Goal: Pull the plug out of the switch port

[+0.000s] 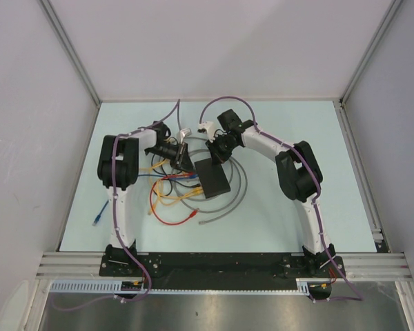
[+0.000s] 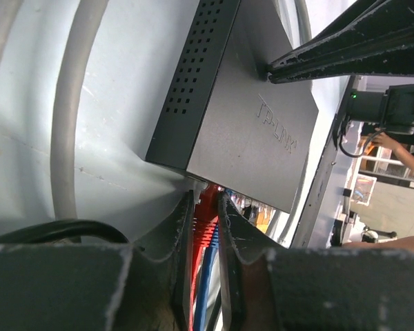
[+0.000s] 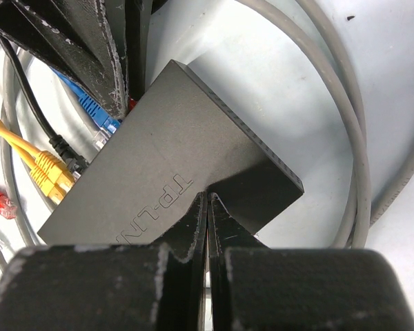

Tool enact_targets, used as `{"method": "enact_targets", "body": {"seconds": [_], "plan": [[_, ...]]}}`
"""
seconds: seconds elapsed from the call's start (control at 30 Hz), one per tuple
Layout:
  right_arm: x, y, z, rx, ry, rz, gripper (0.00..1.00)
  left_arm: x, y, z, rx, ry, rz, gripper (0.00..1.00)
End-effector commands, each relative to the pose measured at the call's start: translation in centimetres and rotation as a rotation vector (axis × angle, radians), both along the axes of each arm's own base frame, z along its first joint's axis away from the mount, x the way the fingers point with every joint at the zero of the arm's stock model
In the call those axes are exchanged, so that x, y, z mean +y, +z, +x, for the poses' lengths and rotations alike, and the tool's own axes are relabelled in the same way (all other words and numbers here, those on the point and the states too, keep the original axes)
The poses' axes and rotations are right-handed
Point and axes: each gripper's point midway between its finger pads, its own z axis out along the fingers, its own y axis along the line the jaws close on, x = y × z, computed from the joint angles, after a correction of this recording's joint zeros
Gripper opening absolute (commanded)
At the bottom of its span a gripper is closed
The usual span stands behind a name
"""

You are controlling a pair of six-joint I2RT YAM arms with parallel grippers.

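The switch [image 1: 214, 178] is a flat black box lying on the table between both arms; it also shows in the left wrist view [image 2: 248, 124] and in the right wrist view [image 3: 172, 158]. My left gripper [image 2: 205, 196] is shut on a red plug [image 2: 207, 221] at the switch's port edge, with a blue cable [image 2: 207, 269] beside it between the fingers. In the top view the left gripper [image 1: 185, 164] is at the switch's left end. My right gripper [image 3: 208, 196] is shut, its tips resting on the switch's top face near the far edge [image 1: 217, 155].
Yellow plugs [image 3: 48, 172], a blue plug [image 3: 100, 121] and a loose red plug [image 3: 0, 201] lie by the port side. A grey cable [image 1: 241, 193] loops round the switch. Red and yellow cables [image 1: 169, 207] tangle at left; a blue cable end [image 1: 96, 219] lies apart.
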Motion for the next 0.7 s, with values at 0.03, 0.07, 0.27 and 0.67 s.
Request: {"method": "enact_targets", "body": {"seconds": [0.03, 0.07, 0.27, 0.67], "plan": [[-4.7, -7.2, -3.6, 0.147, -0.006, -0.261, 0.0, 0.7, 1.0, 2.1, -0.077, -0.011, 0.037, 0.0], [-4.7, -7.1, -3.6, 0.144, -0.005, -0.261, 0.0, 0.8, 1.0, 2.0, -0.08, -0.014, 0.038, 0.0], [-4.8, -7.1, -3.4, 0.135, -0.009, -0.265, 0.0, 1.1, -0.5, -1.2, -0.019, -0.024, 0.037, 0.0], [-4.9, -7.2, -3.4, 0.136, -0.006, -0.268, 0.0, 1.7, 0.5, 0.9, -0.092, -0.03, 0.062, 0.0]]}}
